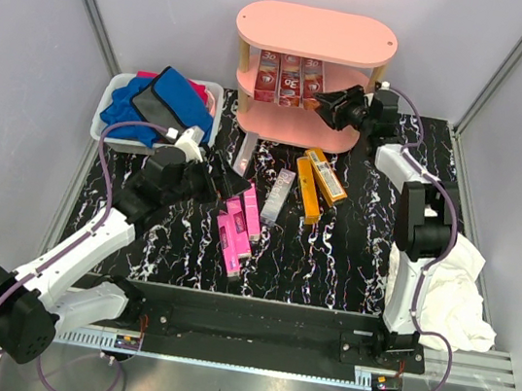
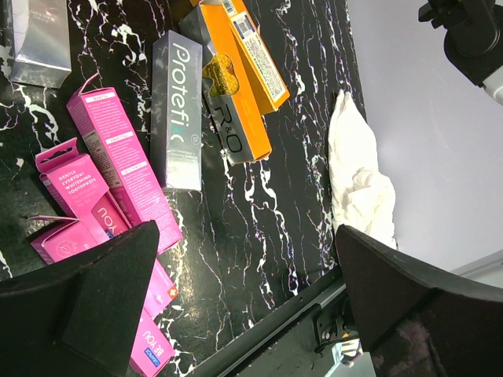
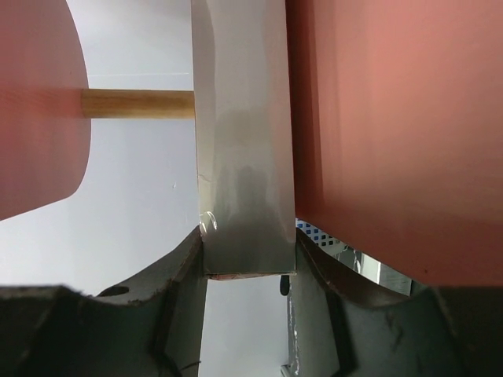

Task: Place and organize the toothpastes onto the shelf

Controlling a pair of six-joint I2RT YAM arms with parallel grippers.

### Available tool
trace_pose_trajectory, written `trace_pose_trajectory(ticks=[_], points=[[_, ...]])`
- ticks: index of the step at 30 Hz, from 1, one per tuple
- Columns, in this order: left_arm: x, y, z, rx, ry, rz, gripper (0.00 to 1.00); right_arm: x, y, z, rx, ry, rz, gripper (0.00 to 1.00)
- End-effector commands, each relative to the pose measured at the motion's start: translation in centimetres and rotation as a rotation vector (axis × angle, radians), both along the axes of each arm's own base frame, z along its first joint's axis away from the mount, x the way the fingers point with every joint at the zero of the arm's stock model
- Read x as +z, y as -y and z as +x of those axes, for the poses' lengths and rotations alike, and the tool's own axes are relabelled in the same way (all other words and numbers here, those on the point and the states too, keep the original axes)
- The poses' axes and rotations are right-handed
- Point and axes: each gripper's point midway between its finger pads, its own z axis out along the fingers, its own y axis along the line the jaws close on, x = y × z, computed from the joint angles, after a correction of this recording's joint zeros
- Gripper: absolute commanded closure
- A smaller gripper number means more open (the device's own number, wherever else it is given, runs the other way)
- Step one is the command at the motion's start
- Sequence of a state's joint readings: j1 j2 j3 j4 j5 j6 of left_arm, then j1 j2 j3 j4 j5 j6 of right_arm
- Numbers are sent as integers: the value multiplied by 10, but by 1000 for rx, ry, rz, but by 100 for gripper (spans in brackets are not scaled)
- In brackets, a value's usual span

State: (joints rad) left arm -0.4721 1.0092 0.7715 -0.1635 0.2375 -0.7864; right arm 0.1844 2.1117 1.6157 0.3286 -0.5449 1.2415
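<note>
While right end effector (image 1: 333, 105) clamps red toothpaste (image 3: 244, 157) at shelf (image 1: 317, 33) middle tier, long axis running straight ahead, left end effector (image 1: 213, 175) hangs wide open, empty, nearest pink toothpastes (image 1: 239, 224) on bench (image 1: 350, 258).

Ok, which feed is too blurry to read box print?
Right wrist: the red box and shelf sit close and soft, no print showing. Left wrist: sharp, the Protefix box lettering reads clearly. Top external: evenly lit, fine print too small.

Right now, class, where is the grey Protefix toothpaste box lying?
In the top view the Protefix box lies flat in front of the shelf, between the pink boxes on its left and the orange boxes on its right.
</note>
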Motion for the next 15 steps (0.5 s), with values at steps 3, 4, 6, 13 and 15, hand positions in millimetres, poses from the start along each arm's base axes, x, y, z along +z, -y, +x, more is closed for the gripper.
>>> trace_pose_trajectory(ticks=[3, 4, 6, 13, 15], points=[[20, 2, -1, -22, 66, -40, 1, 3, -14, 2, 4, 3, 40, 54], [20, 2, -2, -19, 66, -39, 1, 1, -14, 2, 8, -2, 42, 50], [20, 0, -2, -15, 71, -38, 1, -2, -15, 0, 11, -1, 45, 44], [19, 0, -4, -17, 66, -39, 1, -2, -16, -12, 35, 14, 45, 15], [18, 0, -5, -16, 62, -41, 1, 1, -15, -16, 37, 25, 48, 8]])
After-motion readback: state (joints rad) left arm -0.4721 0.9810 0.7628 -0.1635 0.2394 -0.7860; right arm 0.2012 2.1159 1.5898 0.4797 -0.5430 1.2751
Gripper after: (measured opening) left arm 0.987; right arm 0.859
